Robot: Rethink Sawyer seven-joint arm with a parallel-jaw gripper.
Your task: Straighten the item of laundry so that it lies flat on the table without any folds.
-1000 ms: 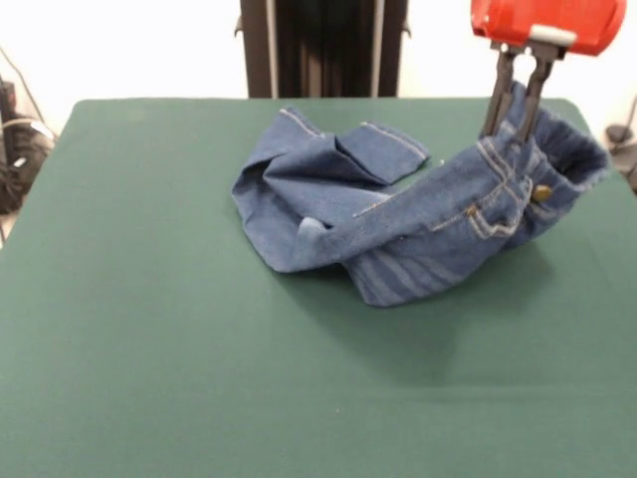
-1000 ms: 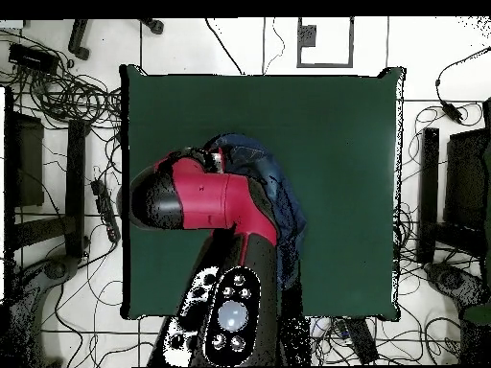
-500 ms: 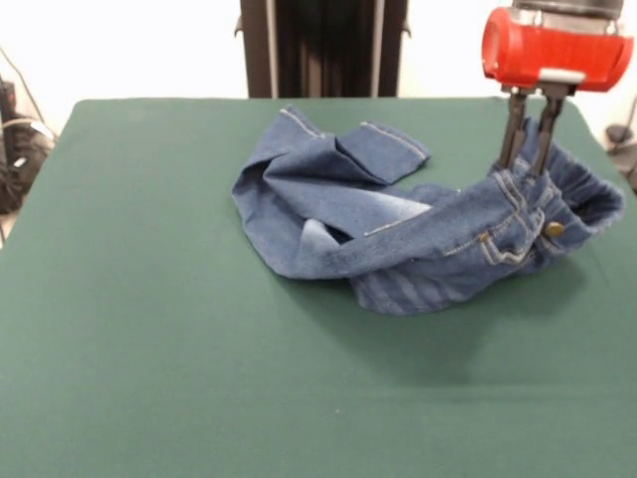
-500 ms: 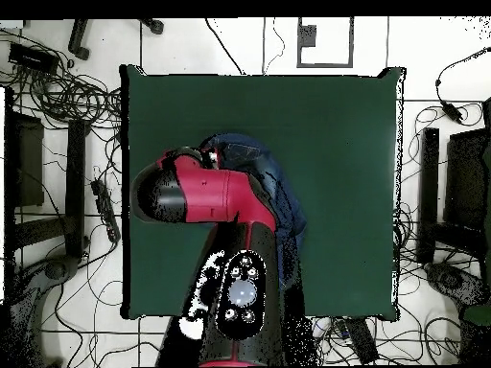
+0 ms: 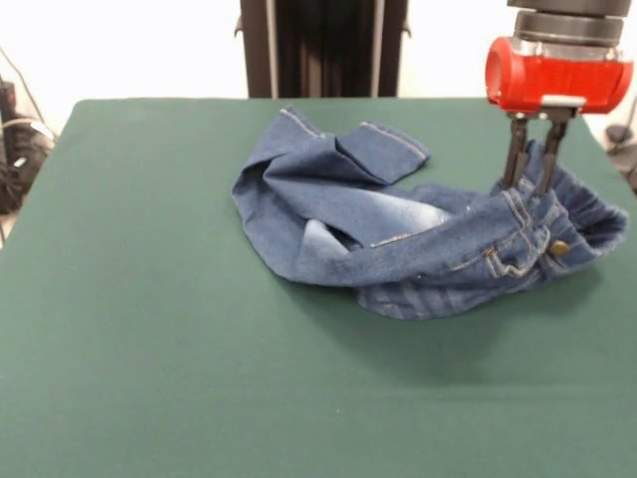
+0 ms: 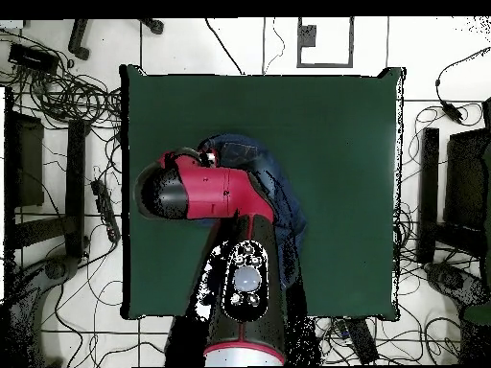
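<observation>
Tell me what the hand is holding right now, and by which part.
The hand is shut on the jeans, pinching the gathered waistband at the end nearest the table's edge.

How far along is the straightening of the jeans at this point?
Early to midway. Done: nothing lies flat yet. In hand: the gripper has its jaws closed on the waistband of the jeans near the table's edge. Left: the legs remain bunched and folded over each other, one cuff flipped back, so they need spreading.

Cable-strewn tiled floor (image 6: 58, 105), white wall (image 5: 139, 45)
</observation>
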